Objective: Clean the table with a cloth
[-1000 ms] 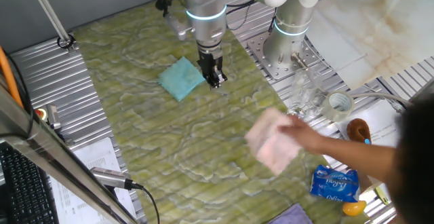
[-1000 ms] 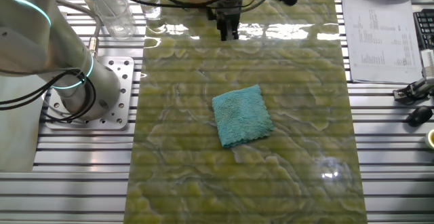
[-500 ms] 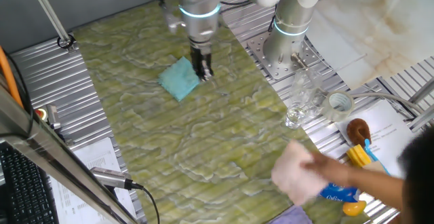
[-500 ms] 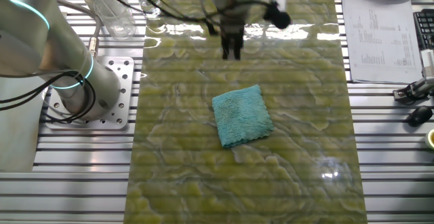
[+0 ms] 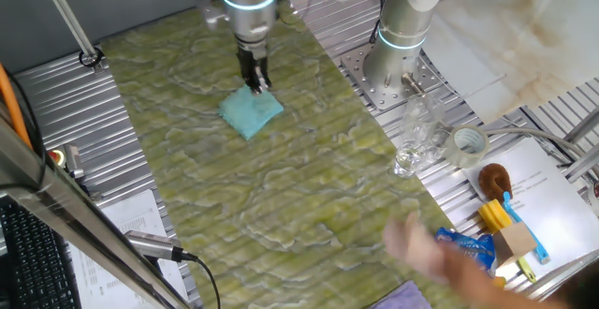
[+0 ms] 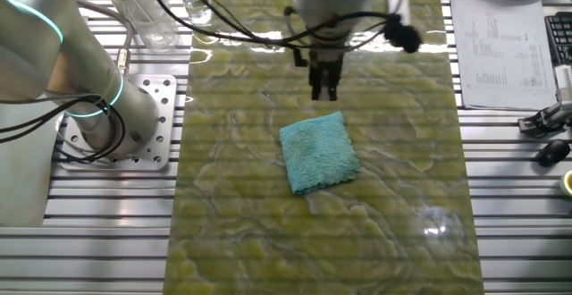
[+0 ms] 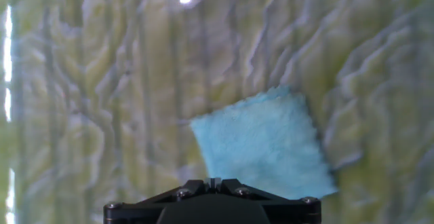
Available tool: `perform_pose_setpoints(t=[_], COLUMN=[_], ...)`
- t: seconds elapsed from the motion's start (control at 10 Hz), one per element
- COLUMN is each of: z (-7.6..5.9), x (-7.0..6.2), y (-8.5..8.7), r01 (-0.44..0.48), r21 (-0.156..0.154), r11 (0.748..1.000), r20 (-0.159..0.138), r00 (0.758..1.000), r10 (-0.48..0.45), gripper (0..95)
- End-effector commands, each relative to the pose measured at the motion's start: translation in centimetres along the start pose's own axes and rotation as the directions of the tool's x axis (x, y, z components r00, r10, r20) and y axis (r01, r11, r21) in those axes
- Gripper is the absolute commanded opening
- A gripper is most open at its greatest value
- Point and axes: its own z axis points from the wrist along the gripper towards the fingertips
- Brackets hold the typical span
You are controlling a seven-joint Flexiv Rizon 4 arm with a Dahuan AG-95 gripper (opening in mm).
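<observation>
The cloth (image 5: 251, 114) lies flat on the green-yellow marbled table (image 5: 281, 197) with its teal-blue face up. It also shows in the other fixed view (image 6: 319, 152) and the hand view (image 7: 264, 142). My gripper (image 5: 257, 84) points straight down, shut and empty, well above the table by the cloth's far edge. In the other fixed view my gripper (image 6: 324, 94) hangs just beyond the cloth's upper edge. In the hand view my gripper (image 7: 213, 181) has its jaws together, and the cloth lies ahead and slightly to the right.
The arm's base (image 5: 398, 56) stands on a ribbed metal panel to the right. Clear glasses (image 5: 416, 140), a tape roll (image 5: 468, 142) and a blue packet (image 5: 463, 248) lie front right. A person's blurred hand (image 5: 421, 243) is there. A purple cloth (image 5: 402, 298) peeks in at the front edge.
My gripper has moved across the table to the cloth's far edge, still shut. The person's hand holding something pale pink has drawn back toward the front right.
</observation>
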Motion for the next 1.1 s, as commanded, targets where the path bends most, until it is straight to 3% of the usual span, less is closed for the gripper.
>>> perform_pose_setpoints(t=[0.1, 0.5, 0.7, 1.1], z=[0.65, 0.59, 0.60, 0.61], x=[-0.54, -0.51, -0.51, -0.52], y=[-0.58, -0.68, -0.69, -0.66], r01=[0.049, 0.060, 0.015, 0.026], r21=[-0.077, -0.074, -0.071, -0.071], r11=[0.996, 0.995, 0.997, 0.997], r20=[-0.001, -0.011, -0.020, -0.015], r00=[0.999, 0.998, 1.000, 1.000], r10=[-0.049, -0.061, -0.017, -0.027], gripper=[0.0, 0.0, 0.0, 0.0])
